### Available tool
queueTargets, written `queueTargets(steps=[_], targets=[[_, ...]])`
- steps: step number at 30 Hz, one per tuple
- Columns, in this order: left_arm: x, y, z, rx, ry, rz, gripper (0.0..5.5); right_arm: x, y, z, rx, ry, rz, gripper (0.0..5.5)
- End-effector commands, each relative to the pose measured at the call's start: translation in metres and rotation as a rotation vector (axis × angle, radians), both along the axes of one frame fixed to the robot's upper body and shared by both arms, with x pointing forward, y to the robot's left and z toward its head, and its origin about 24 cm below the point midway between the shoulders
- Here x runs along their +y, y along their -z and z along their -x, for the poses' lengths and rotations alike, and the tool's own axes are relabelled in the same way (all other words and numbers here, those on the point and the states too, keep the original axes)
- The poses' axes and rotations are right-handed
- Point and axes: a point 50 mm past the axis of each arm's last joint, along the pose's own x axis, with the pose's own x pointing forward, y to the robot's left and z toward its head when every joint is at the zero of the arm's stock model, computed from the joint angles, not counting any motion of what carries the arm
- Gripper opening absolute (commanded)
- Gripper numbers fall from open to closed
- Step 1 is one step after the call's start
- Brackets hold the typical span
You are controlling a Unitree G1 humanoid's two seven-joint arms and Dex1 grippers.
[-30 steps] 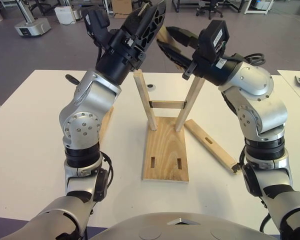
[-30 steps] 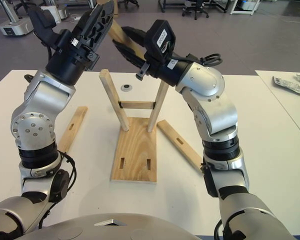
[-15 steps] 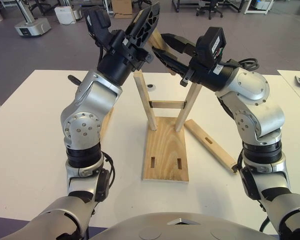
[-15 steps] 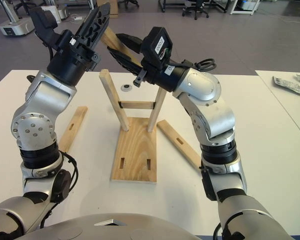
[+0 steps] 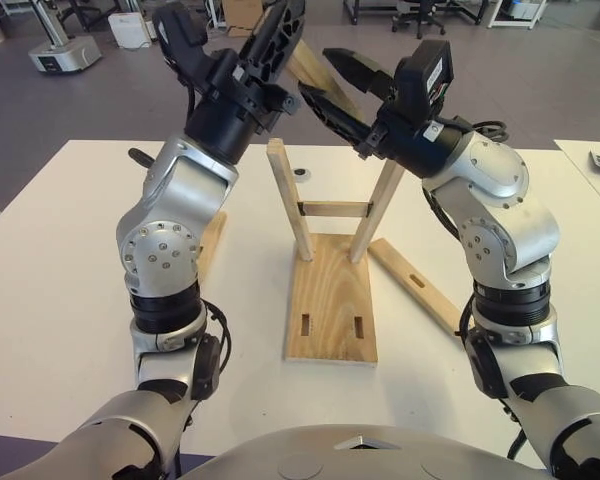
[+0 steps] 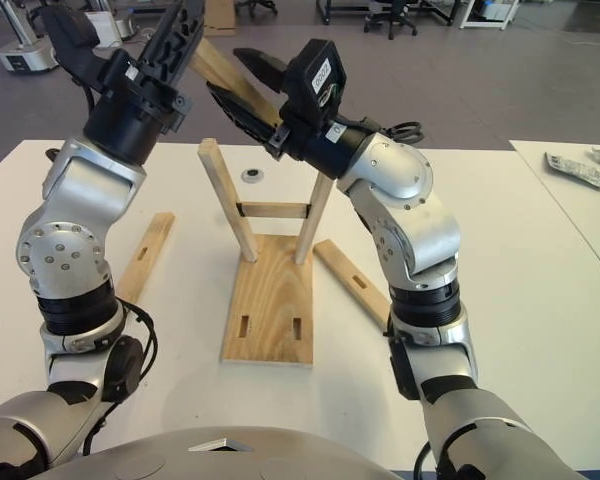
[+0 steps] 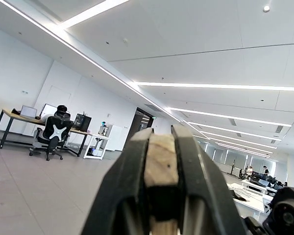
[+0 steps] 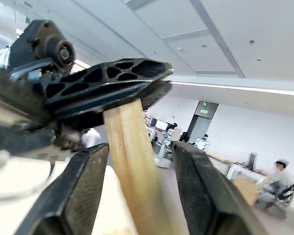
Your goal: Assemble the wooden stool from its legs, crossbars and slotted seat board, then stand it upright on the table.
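Before us, two legs (image 5: 290,200) and a crossbar (image 5: 335,209) stand on the far end of the seat board (image 5: 330,300); a loose leg (image 5: 420,285) lies right of it, a loose piece (image 6: 145,257) left. Above, the raised crossbar (image 8: 130,132) in our left gripper (image 7: 160,133) sits between the fingers (image 8: 83,196) of our right gripper (image 5: 318,73).

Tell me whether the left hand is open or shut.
Shut. In the left wrist view the left hand clamps a wooden piece, fingers flat against both its sides, no gap.
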Motion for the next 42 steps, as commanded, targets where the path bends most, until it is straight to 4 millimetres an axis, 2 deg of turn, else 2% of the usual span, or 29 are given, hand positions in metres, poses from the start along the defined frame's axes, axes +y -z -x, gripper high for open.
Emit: queueTargets(steps=[1, 4, 6, 9, 12, 14, 16, 18, 20, 25, 28, 36, 42], targets=[[0.065, -0.010, -0.003, -0.011, -0.299, 0.000, 0.41, -0.060, -0.036, -0.027, 0.097, 0.267, -0.394, 2.30], [0.121, 0.009, -0.003, 0.061, -0.565, -0.102, 0.41, -0.115, -0.040, -0.036, 0.140, 0.489, -0.574, 2.30], [0.137, 0.028, -0.001, 0.129, -0.622, -0.120, 0.41, -0.135, -0.033, -0.037, 0.153, 0.597, -0.584, 2.30], [0.154, 0.073, 0.002, 0.286, -0.682, -0.232, 0.41, -0.153, -0.011, -0.042, 0.191, 0.748, -0.523, 2.30], [0.157, 0.128, 0.013, 0.483, -0.685, -0.357, 0.41, -0.165, 0.013, -0.043, 0.232, 0.858, -0.458, 2.30], [0.155, 0.150, 0.022, 0.550, -0.695, -0.433, 0.41, -0.173, 0.029, -0.044, 0.266, 0.911, -0.427, 2.30], [0.152, 0.163, 0.027, 0.581, -0.697, -0.484, 0.41, -0.190, 0.060, -0.044, 0.339, 1.009, -0.393, 2.30], [0.148, 0.169, 0.025, 0.587, -0.684, -0.499, 0.41, -0.203, 0.089, -0.041, 0.400, 1.082, -0.347, 2.30], [0.142, 0.169, 0.019, 0.575, -0.668, -0.502, 0.41, -0.204, 0.102, -0.039, 0.418, 1.095, -0.312, 2.30], [0.134, 0.164, 0.008, 0.545, -0.659, -0.538, 0.41, -0.198, 0.109, -0.039, 0.420, 1.084, -0.293, 2.30], [0.134, 0.172, 0.006, 0.572, -0.672, -0.580, 0.41, -0.197, 0.113, -0.037, 0.428, 1.087, -0.294, 2.30], [0.133, 0.189, 0.006, 0.633, -0.668, -0.541, 0.41, -0.188, 0.118, -0.039, 0.432, 1.071, -0.261, 2.30], [0.127, 0.181, 0.007, 0.615, -0.654, -0.542, 0.41, -0.186, 0.118, -0.040, 0.434, 1.066, -0.260, 2.30]])
